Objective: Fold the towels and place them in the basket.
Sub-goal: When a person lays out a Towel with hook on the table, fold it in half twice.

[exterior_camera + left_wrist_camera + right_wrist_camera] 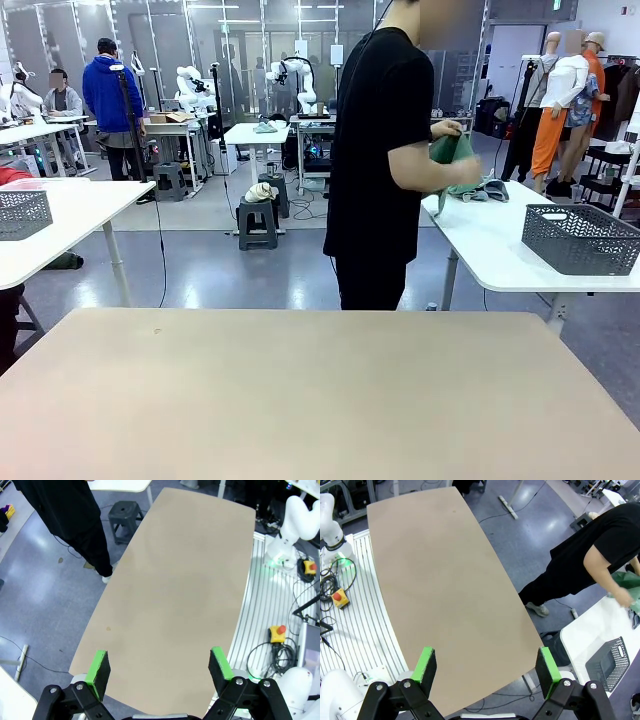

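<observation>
A person in a black T-shirt stands beyond my table, turned toward a white side table [500, 250]. Both hands hold up the green towel [455, 155], which the right wrist view catches at its edge as the same green towel [627, 579]. A pale blue-grey towel [487, 190] lies crumpled on that side table. The dark mesh basket [580, 238] stands at its near right; from above the basket [607, 662] sits on the table's corner. My left gripper [159, 666] and my right gripper [486, 665] hover high over the beige table, both open and holding nothing.
The beige table [320, 400] stretches in front of me. A paler grey mesh basket [22, 213] sits on another white table at the left. A dark stool [125, 516] stands on the floor beyond the table's far edge.
</observation>
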